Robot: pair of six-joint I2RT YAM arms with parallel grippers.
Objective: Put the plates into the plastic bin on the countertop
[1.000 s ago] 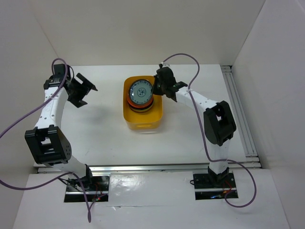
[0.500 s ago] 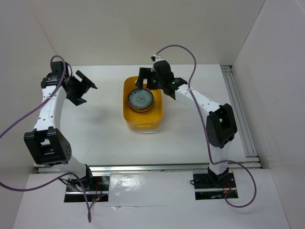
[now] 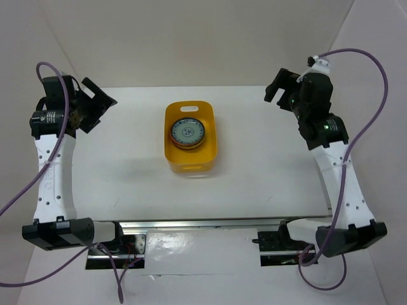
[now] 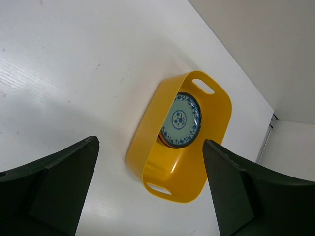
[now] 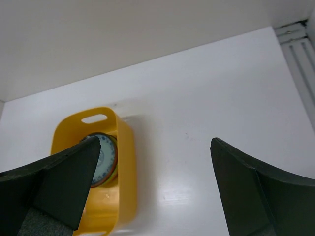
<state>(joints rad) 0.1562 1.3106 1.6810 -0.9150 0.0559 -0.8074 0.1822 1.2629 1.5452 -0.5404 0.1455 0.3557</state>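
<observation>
**A:** Two pincers in sight. How do they stand?

**B:** The left pincer [image 3: 95, 109] hangs near the far left corner of the flat white bench [image 3: 127, 178], jaws spread wide and gripping nothing. The right pincer [image 3: 281, 91] is by the far right corner, likewise released and bare. Both are well apart from the yellow-orange rectangular plastic bin [image 3: 191, 166], which sits about mid-bench.

**A:** And the plates?

**B:** They are stacked inside that bin, toward its far end, near the slot handle [image 3: 191, 108] in the rim. On top lies a pale blue-grey patterned round plate with a dark blue rim [image 3: 187, 131]. Just under it an orange plate edge [image 3: 181, 147] peeks out on the near side.

**A:** How many are in the stack?

**B:** I cannot count them. From above, the top plate covers nearly everything beneath it. In the left wrist view the bin's wall hides the side of the stack. In the right wrist view a dark finger [image 5: 54, 182] blocks part of the patterned plate, and the layers below are too small to sort by colour.

**A:** Is anything cut off?

**B:** In both wrist views the fingers run out of the lower corners, so only their inner faces show. A metal rail [image 5: 298, 44] appears just at the upper right corner of the right wrist view. A purple cable [image 3: 19, 190] on the left arm loops off the picture's left edge.
</observation>
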